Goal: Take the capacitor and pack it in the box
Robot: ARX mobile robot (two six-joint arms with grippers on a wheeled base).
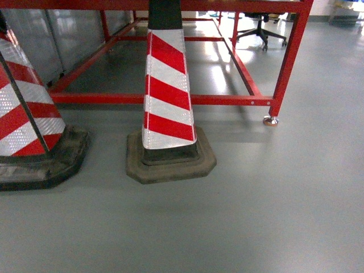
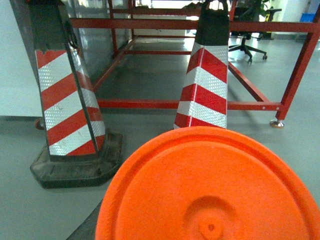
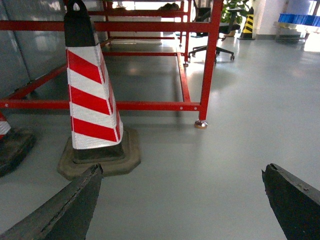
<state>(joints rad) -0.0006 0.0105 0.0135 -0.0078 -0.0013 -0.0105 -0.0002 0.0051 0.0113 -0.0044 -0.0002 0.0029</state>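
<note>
On the grey floor (image 1: 273, 216) ahead of us stand 2 red-and-white striped cones (image 1: 168, 91) on dark rubber bases, with a red metal frame (image 1: 284, 74) behind them. Our right hand (image 3: 182, 200) has its fingers (image 3: 65, 210) spread wide apart; our left hand is out of sight, its camera filled by an orange disc (image 2: 210, 190). That disc is the capacitor, held in our left hand; no box is visible.

Head view: looks forward and down at grey floor (image 1: 273, 216), close to striped cone (image 1: 168, 91) at centre, second cone (image 1: 25, 119) at left edge, red frame (image 1: 170, 99) behind.
Left wrist view: low, faces forward over orange disc (image 2: 210, 190) filling foreground; same two cones and frame beyond.
Right wrist view: low, forward, between dark fingertips (image 3: 65, 210); shares centre cone, frame leg, office chair (image 3: 212, 47).
</note>
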